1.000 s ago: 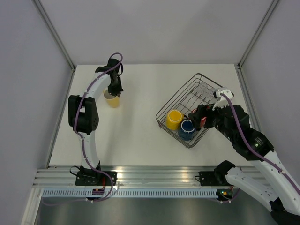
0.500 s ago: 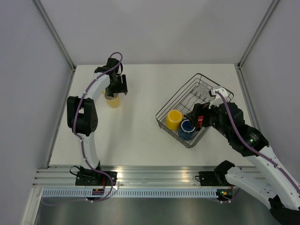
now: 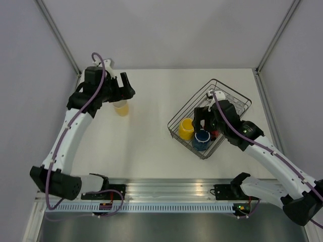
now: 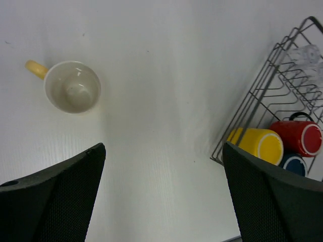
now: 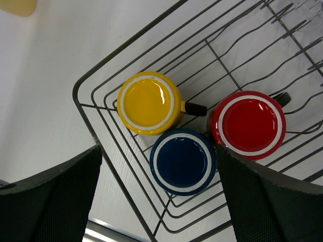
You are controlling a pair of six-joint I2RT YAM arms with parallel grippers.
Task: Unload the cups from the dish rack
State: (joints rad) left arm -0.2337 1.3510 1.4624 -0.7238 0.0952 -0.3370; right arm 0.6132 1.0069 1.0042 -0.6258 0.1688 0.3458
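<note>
Left gripper [image 4: 162, 151], jaws wide and empty, hangs over the white table [image 4: 161, 50]. An upright pale yellow handled mug [image 4: 73, 93] stands at ten o'clock. Right gripper [image 5: 157, 154], also wide and empty, hovers above the bright yellow mug [image 5: 146, 102], dark blue mug [image 5: 182, 162] and red mug [image 5: 248, 124], all inside the dark wire dish rack [image 5: 81, 85] at the table's three o'clock.

We see a white tabletop [image 3: 151, 141] with two things standing directly on it, well apart. Toward the far left stands a pale yellow mug [image 3: 121, 107] — upright, mouth open upward, handle sticking out sideways. Toward the right sits the dark wire dish rack [image 3: 187, 107], turned at an angle to the tabletop's edges — one corner points at the near edge.
</note>
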